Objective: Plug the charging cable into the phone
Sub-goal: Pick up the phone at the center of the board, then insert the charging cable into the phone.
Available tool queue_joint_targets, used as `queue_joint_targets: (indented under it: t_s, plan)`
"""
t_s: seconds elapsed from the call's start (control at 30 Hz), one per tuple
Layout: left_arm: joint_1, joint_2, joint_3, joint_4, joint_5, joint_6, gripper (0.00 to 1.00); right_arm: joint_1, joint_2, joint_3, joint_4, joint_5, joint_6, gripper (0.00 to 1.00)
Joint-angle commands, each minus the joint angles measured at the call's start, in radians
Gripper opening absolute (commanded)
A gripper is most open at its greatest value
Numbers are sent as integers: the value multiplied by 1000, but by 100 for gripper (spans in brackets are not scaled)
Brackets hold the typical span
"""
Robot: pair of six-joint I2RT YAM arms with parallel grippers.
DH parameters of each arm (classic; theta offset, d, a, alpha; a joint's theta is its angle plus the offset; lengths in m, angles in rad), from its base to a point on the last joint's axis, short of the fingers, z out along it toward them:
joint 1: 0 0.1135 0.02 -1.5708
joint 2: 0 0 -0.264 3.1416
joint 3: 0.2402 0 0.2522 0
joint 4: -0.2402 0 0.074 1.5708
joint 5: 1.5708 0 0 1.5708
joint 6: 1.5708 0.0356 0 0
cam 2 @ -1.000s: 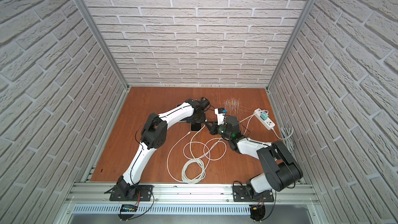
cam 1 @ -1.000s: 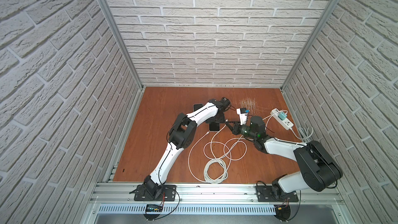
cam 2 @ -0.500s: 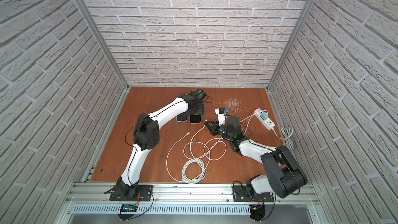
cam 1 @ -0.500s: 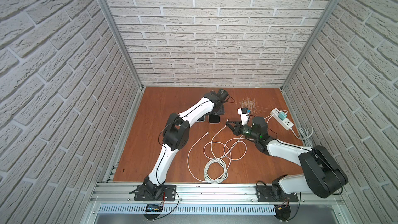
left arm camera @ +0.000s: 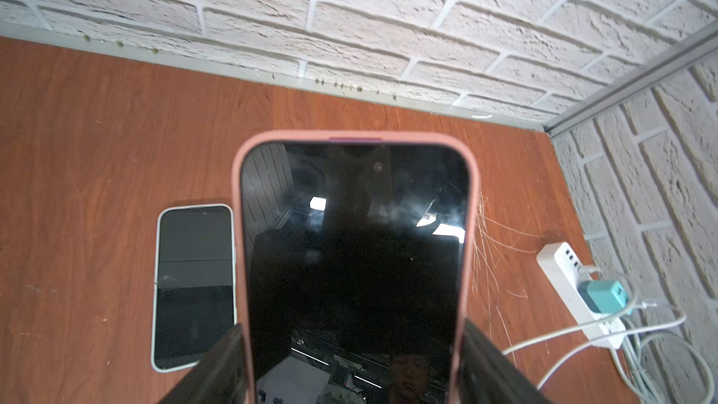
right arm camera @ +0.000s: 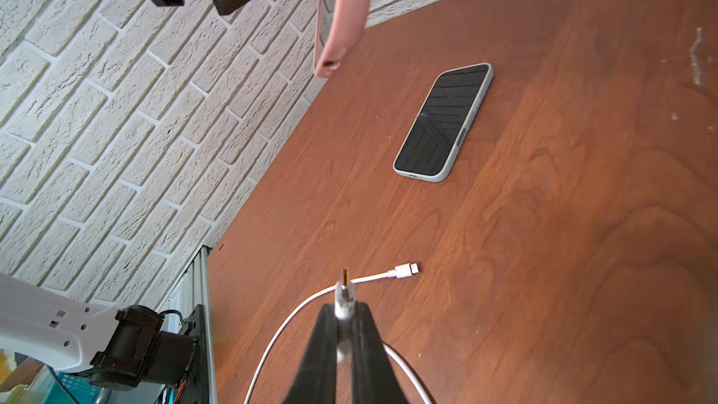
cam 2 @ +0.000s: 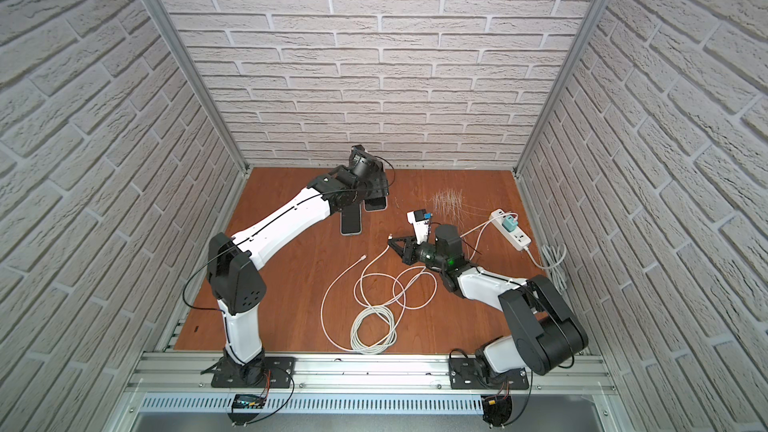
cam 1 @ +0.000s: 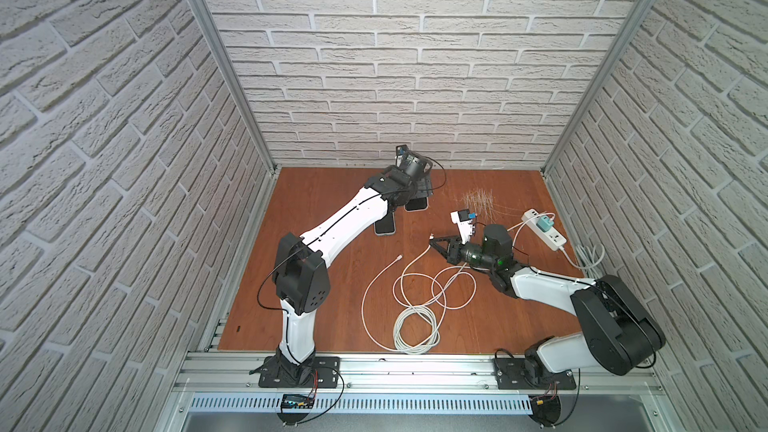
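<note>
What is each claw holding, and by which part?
Left claw: the pink-cased phone, clamped across its two long edges. Right claw: the cable plug, pinched by its white body with the metal tip sticking out.

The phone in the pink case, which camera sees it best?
The left wrist view: the pink-cased phone with its black screen fills it, face on. The right wrist view shows only its thin pink edge. In both top views the left arm mostly hides it.
</note>
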Motion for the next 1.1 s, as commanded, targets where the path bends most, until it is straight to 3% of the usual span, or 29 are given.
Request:
queue_joint_targets:
  t_s: [0.0,0.6,1.07]
  plan:
    - [-11,-27,-26,87,17,20,19,17,45,44,57,-37,4,3]
    - [-36,-27,-100,126,34,71,19,22,184,139,105,-45,34,4]
    - [-39,-27,-115,139,78,107,17,22,179,136,104,-41,28,3]
